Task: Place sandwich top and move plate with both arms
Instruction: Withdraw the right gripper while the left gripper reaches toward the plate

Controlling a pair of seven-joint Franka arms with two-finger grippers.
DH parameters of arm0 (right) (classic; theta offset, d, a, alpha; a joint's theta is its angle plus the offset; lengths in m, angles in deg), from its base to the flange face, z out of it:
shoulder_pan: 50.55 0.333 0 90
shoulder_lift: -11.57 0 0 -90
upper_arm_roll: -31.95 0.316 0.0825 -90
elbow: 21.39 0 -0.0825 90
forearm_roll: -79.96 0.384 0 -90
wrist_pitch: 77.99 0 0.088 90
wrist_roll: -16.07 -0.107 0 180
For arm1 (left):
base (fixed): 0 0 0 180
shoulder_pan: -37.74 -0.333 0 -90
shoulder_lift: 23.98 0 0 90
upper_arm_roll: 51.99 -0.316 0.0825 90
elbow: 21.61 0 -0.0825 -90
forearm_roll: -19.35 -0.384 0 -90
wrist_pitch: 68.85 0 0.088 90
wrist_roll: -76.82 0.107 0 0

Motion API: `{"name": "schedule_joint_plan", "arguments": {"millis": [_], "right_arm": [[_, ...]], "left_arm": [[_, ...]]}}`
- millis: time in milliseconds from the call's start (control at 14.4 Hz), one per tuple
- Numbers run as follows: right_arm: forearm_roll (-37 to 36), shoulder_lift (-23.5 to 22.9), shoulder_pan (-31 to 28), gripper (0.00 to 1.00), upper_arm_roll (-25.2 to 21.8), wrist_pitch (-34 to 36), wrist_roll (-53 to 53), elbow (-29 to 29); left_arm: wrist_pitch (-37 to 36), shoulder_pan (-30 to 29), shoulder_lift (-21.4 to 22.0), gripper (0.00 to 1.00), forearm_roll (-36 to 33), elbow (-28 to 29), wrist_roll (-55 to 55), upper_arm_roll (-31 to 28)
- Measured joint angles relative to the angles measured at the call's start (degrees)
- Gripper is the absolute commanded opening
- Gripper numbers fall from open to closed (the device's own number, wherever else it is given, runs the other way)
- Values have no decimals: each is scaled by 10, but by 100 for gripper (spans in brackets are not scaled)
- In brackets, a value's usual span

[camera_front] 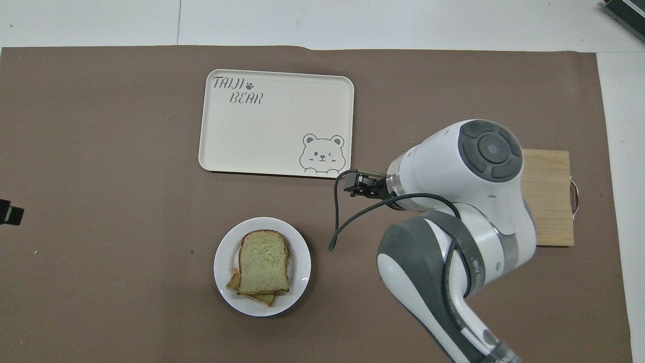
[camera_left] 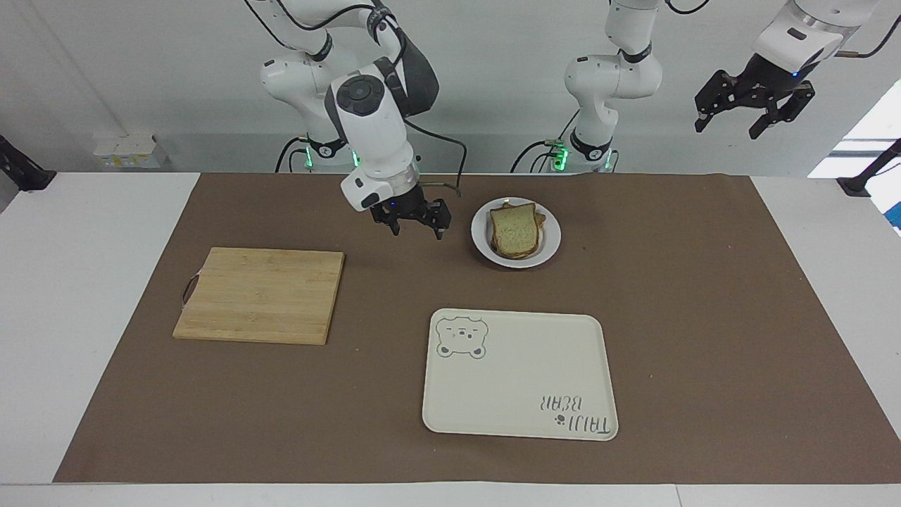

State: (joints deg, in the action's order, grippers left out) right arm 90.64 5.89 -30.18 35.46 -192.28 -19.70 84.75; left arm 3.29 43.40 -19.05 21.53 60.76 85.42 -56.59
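The sandwich top [camera_left: 516, 230] [camera_front: 264, 262], a pale greenish slice with brown crust, lies flat on another slice on the small white plate [camera_left: 552, 236] [camera_front: 301, 267]. The top slice hides whatever is on the lower one. My right gripper [camera_left: 417, 229] [camera_front: 359, 184] hangs open and empty over the brown mat, between the plate and the cutting board, clear of both. My left gripper [camera_left: 728, 127] waits open, raised high off the left arm's end of the table, holding nothing.
A wooden cutting board [camera_left: 260, 296] [camera_front: 549, 201] lies toward the right arm's end, partly covered by the right arm in the overhead view. A cream tray with a bear drawing [camera_left: 519, 373] [camera_front: 276, 123] sits farther from the robots than the plate.
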Motion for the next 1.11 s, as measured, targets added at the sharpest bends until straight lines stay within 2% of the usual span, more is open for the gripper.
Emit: {"name": "schedule_joint_plan", "arguments": {"millis": [554, 831, 1108], "right_arm": [[-4, 33, -106, 100, -1, 8, 0, -14], [-28, 48, -140, 100, -2, 46, 14, -42], [-76, 54, -142, 100, -3, 68, 38, -72]], "left_arm": [[3, -1, 4, 100, 0, 5, 0, -3], [13, -1, 5, 100, 2, 11, 0, -5], [41, -7, 7, 100, 62, 49, 0, -13]]}}
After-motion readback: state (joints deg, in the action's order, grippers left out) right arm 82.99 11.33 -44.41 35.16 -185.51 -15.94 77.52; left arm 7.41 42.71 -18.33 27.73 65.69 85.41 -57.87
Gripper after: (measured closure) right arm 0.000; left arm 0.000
